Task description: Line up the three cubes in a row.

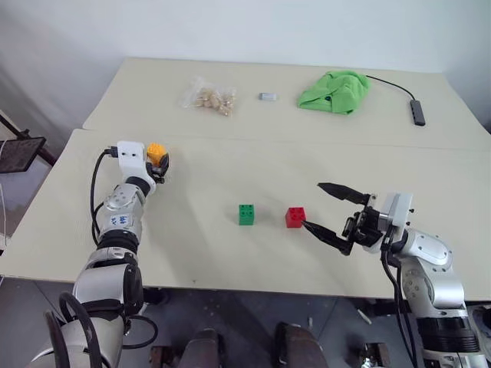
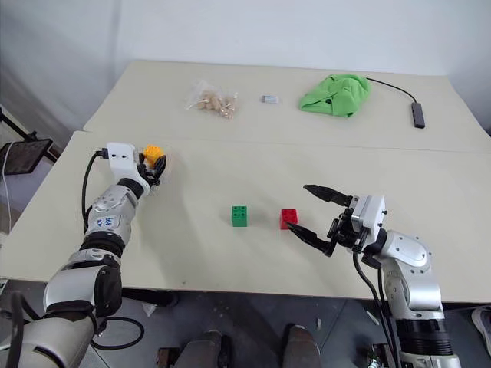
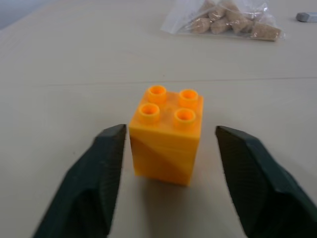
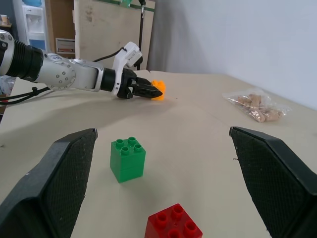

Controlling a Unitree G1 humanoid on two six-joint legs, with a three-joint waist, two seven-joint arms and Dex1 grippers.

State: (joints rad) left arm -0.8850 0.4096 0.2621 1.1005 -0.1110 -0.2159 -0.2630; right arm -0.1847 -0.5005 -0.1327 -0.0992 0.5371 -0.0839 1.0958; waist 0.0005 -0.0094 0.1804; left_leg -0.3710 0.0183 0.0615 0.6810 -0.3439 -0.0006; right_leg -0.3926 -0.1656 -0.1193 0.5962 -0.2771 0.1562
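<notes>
An orange-yellow cube (image 1: 156,151) stands studs up at the left of the near table. My left gripper (image 1: 160,162) reaches it level, and in the left wrist view its black fingers (image 3: 94,173) stand on either side of the cube (image 3: 166,139); one is close against it and the other is a gap away. The green cube (image 1: 246,214) and red cube (image 1: 294,217) sit side by side mid-table, a small gap between them. My right gripper (image 1: 313,205) hangs wide open just right of the red cube, its lower fingertip nearly at the cube's side and nothing between the fingers.
On the far table lie a clear bag of small tan pieces (image 1: 207,97), a small grey block (image 1: 267,96), a green cloth (image 1: 334,90) and a black cable with an adapter (image 1: 417,112). A seam (image 1: 307,142) divides the two tables.
</notes>
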